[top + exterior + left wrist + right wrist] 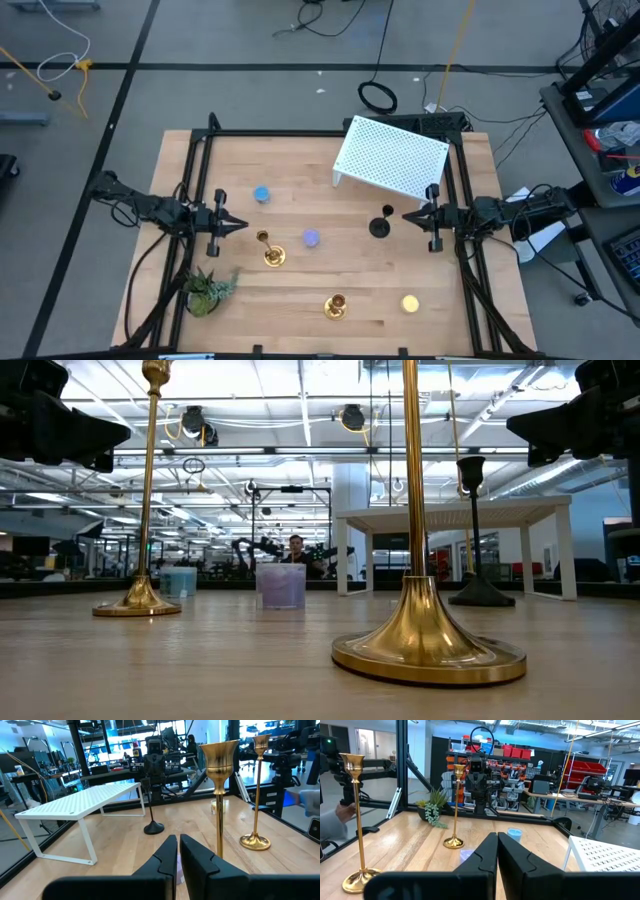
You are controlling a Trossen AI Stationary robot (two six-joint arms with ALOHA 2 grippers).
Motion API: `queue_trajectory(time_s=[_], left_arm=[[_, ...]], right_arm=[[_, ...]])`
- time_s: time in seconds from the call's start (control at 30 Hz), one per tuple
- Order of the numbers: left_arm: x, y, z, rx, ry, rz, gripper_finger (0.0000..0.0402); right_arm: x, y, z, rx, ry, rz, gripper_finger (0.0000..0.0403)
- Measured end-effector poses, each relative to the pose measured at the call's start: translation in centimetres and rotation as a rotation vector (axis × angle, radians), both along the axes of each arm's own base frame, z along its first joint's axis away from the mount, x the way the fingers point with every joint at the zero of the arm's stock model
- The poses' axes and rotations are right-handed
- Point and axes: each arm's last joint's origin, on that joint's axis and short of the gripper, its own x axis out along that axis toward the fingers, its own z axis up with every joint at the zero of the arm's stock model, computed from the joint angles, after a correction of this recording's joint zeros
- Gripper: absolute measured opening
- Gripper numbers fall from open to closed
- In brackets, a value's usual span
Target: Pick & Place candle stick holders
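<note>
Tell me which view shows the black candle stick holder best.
The left wrist view: the black candle stick holder stands unobstructed there, showing its round base, slim stem and cup. The low view shows it sideways too, beside the white stand. The high view gives only a dark spot. It does not appear in the right wrist view.

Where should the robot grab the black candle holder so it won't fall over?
Probably on the slim upright stem of the black candle holder, fairly low down, just above its round base. It stands upright near the white perforated stand, and the right gripper sits right beside it, so coming in level from that side looks easiest. The stem is thin enough for the fingers.
</note>
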Motion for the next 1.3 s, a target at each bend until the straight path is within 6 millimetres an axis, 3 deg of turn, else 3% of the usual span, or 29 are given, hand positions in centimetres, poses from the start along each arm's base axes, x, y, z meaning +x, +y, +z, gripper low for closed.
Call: queue_trajectory(time_s=[1.3], left_arm=[[-0.01,0.05,0.41,-0.019,-0.043,0.014,0.0028]], right_arm=[[-0.01,0.00,0.06,0.000,-0.006,-0.001,0.0009]])
